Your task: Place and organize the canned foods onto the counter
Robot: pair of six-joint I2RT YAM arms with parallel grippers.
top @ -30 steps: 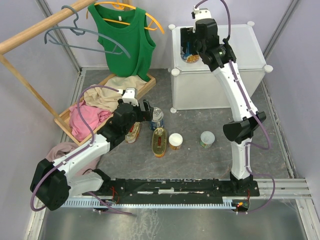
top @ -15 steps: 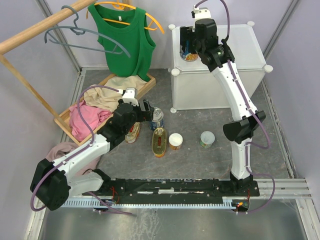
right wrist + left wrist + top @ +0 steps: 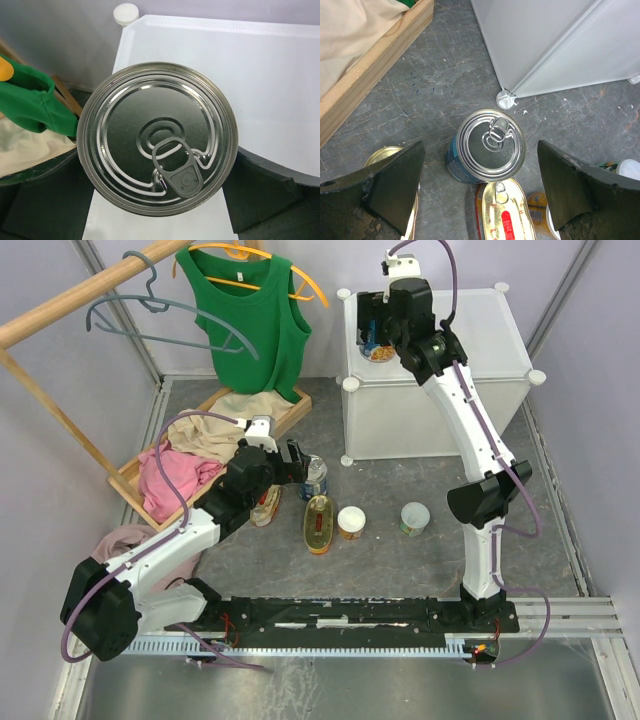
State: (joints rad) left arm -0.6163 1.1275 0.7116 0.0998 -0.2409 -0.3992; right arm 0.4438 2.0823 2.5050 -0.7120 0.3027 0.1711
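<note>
Overhead, the tall tin at the right gripper is mostly hidden. From the right wrist its silver top is seen whole, between both open fingers over the counter near its far left corner. The left gripper is spread wide above a second tall tin on the floor, touching nothing.

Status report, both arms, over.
Left tool open, above floor tin, no contact. Right tool open around second tin over cabinet top, near corner connector. Oval tin crowds floor tin.
</note>
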